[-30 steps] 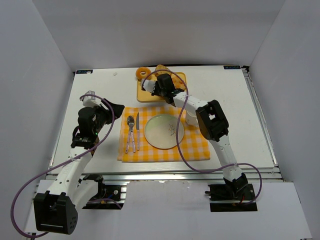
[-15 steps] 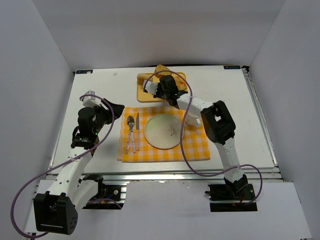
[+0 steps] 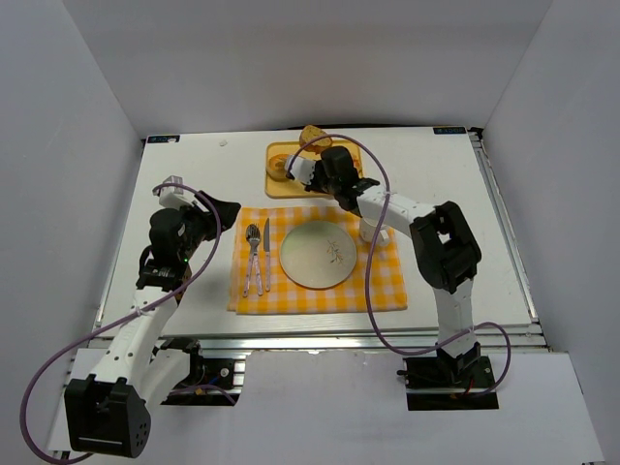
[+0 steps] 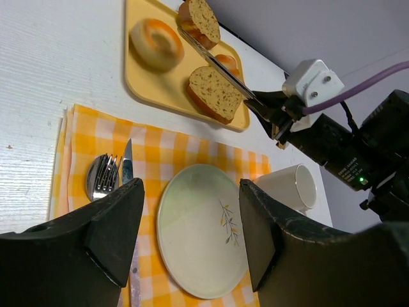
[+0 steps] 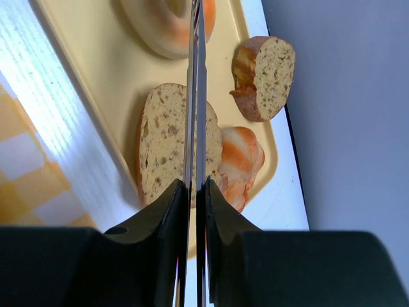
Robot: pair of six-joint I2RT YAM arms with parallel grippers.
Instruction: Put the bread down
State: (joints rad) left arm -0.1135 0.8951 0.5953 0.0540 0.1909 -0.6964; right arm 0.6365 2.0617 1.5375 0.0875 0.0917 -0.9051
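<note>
1. Left gripper [image 4: 192, 246] hangs over the left side of the table; fingers spread wide, nothing held.
2. Bread [image 3: 279, 167] lies flat at the left end of the tray [image 4: 147, 83]; not yet lifted.
3. Right gripper [image 4: 184, 33] reaches over the tray; thin fingers pressed almost together, nothing between them; tips just beside the bread's right edge.
4. Judgement: step in hand is the grasp; fingers need to part before descent; one finger into the centre hole, the other outside the ring; come straight down to keep clear of the slice [image 5: 169, 144] alongside; close gently, the bread probably crushes easily.
5. Tray holds the bread, two slices and a pale roll [image 5: 239, 160]; plate [image 3: 318, 254] on the checked cloth [image 3: 387, 286] carries no food, likely the target; cup [image 4: 291, 188] right of the plate, nothing seen inside.
</note>
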